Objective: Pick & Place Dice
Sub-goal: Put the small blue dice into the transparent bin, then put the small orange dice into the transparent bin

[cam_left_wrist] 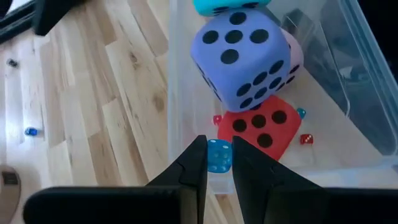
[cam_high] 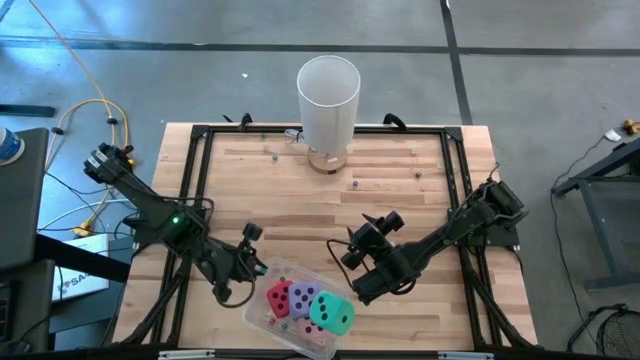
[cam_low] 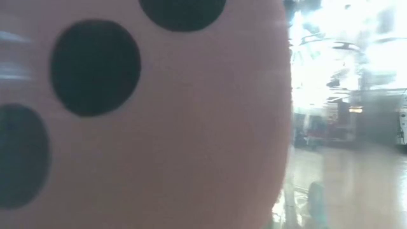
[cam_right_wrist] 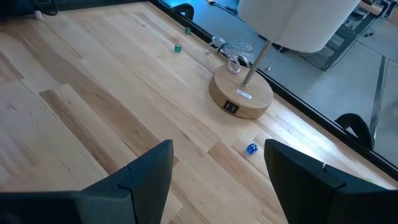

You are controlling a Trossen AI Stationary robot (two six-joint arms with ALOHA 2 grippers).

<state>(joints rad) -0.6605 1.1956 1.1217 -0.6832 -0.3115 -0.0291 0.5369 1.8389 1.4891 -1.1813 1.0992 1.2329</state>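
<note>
The left claw (cam_left_wrist: 217, 148) is hanging over the near wall of a clear plastic bin (cam_left_wrist: 351, 78), its fingers nearly pressed together and seemingly pinching a tiny blue cube (cam_left_wrist: 218, 155), which is one of the small dice. The four foam dice are sitting inside the bin just ahead of this claw. The red die (cam_left_wrist: 261, 127) is lying flat on the bin floor closest to the fingertips. The purple die (cam_left_wrist: 239, 56) is resting tilted, just beyond the red one and partly on it. The pink die (cam_left_wrist: 294, 59) is peeking out behind the purple one, and the teal die (cam_left_wrist: 230, 5) is farthest from the claw. The right claw (cam_right_wrist: 217, 146) is waiting over bare desk (cam_right_wrist: 93, 93), spread wide and carrying nothing, with the bin off to its side.

The foam dice are looking light, soft and squashy, so a gentle squeeze across two opposite flat faces should be holding one. The purple die, sitting highest, is likely the easiest to reach.

Much is being hidden. The pink die is filling most of the low view and blocking the desk. The teal die is being cut off at the edge of the left wrist view. The bin's clear walls are blurring whatever lies behind them. How firmly the blue cube is being gripped is hard to tell.
</note>
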